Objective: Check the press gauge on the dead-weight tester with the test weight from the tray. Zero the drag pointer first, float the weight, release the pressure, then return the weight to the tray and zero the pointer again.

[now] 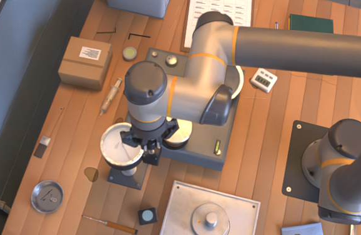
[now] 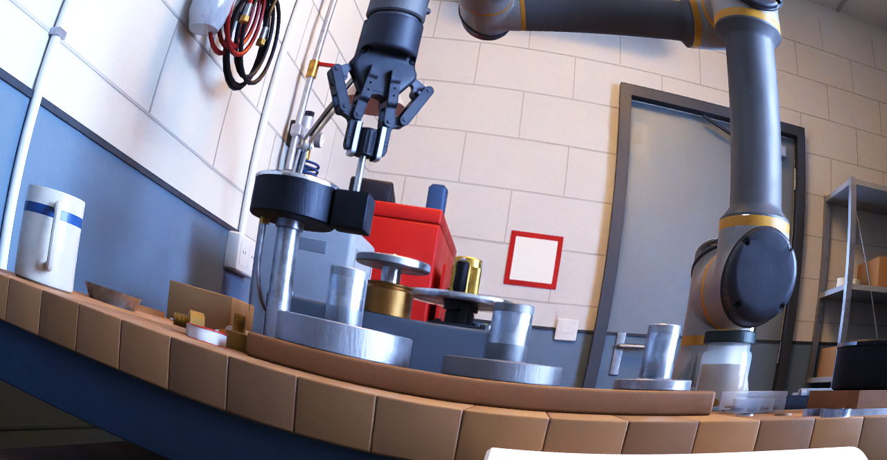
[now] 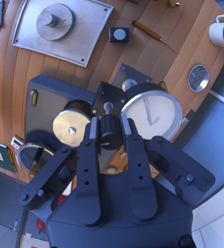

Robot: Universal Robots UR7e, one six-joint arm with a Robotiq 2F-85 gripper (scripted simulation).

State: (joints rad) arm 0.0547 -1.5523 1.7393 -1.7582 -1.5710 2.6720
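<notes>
The black reset knob (image 3: pixel 110 131) stands on a thin stem beside the round white gauge (image 3: pixel 152 114) (image 1: pixel 122 147), and my gripper (image 3: pixel 109 129) (image 2: pixel 368 140) is closed around that knob from above. The gauge sits on a post at the left front of the grey dead-weight tester (image 1: pixel 192 125), whose bare piston plate (image 3: pixel 71 127) lies just right of the knob. Two thin pointers show on the dial. The disc-shaped test weight (image 1: pixel 210 220) (image 3: pixel 52 20) rests on the metal tray (image 1: pixel 211 209) in front of the tester.
The cardboard box (image 1: pixel 85 62) sits left of the tester, with a syringe (image 1: pixel 110 95) beside it. A small metal dish (image 1: pixel 47 196), a screwdriver (image 1: pixel 109 223) and a black cube (image 1: pixel 147 215) lie in front. A timer (image 1: pixel 263 80) and a clipboard (image 1: pixel 219 12) lie behind.
</notes>
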